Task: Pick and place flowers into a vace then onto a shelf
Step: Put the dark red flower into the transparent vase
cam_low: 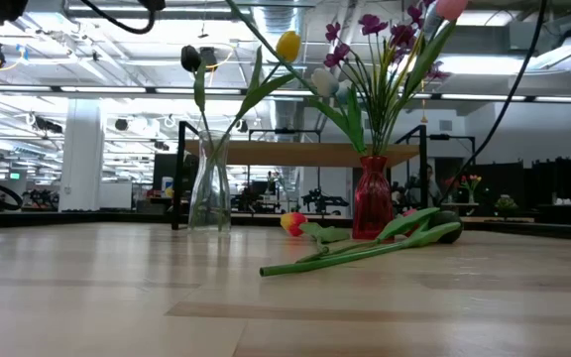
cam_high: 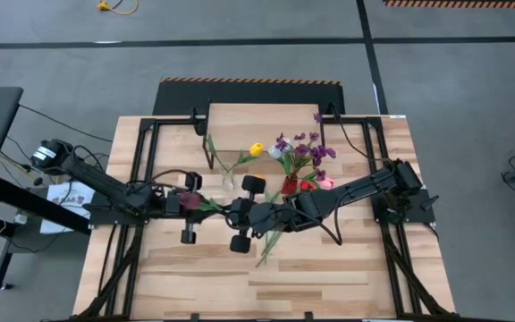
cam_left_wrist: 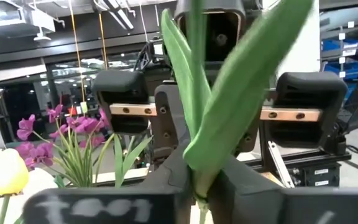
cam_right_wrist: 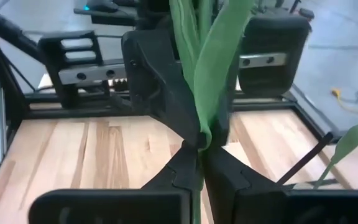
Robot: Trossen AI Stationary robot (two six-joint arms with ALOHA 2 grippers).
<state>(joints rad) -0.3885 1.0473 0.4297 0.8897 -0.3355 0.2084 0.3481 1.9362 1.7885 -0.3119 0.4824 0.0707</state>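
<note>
clear vase and red vase before shelf, tulip lying nearby

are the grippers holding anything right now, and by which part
Both hold one tulip by its green stem: the left gripper and the right gripper are each shut on it, facing each other above mid-table.

In the high view, two vases are placed at centre below the shelf. A loose stem is laid lower centre on the surface, under the right arm.
</note>
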